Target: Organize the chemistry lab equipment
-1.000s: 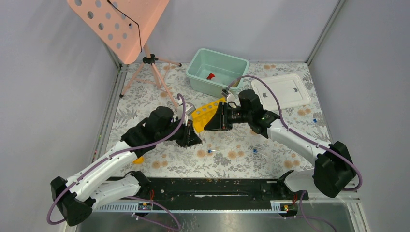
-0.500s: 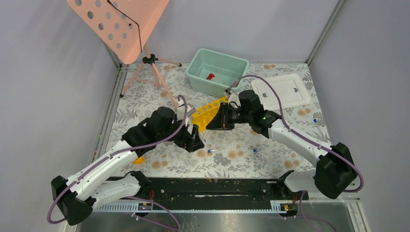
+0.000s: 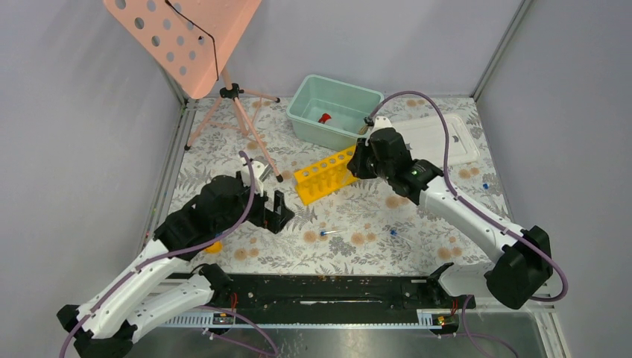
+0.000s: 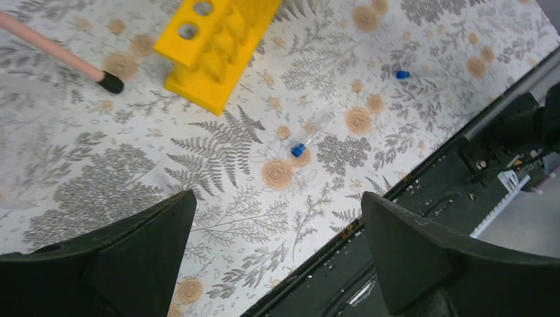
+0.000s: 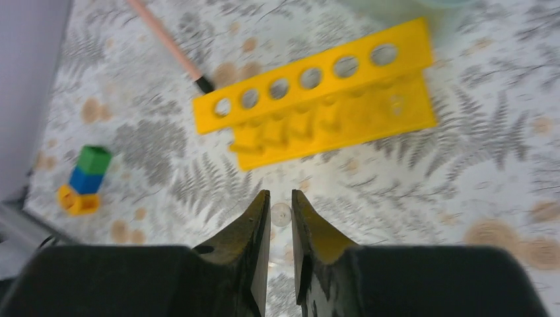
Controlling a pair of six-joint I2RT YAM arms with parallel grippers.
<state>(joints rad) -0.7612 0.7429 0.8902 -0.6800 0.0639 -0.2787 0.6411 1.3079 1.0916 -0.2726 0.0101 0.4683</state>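
Rack (image 3: pixel 326 174) — yellow plastic, round holes | left jaws spread wide | right jaws pinching clear tube (image 5: pixel 280 214)

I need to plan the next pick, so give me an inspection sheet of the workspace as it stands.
Surface: flowered table cover, no spills seen.
Job's things: yellow rack upright, no tube seen in its holes; red-capped bottle inside the green tub; one tube lying loose; two blue bits farther right, too small to tell.
Clutter: block stack by the left arm; white lid beside the tub.
Claws: left claw open, empty; right claw near the rack, jaws nearly together, a small clear round thing between the tips, held or not unclear.
Cables: purple cables on both arms, no snag seen.
Surroundings: pink stand far left; grey walls.
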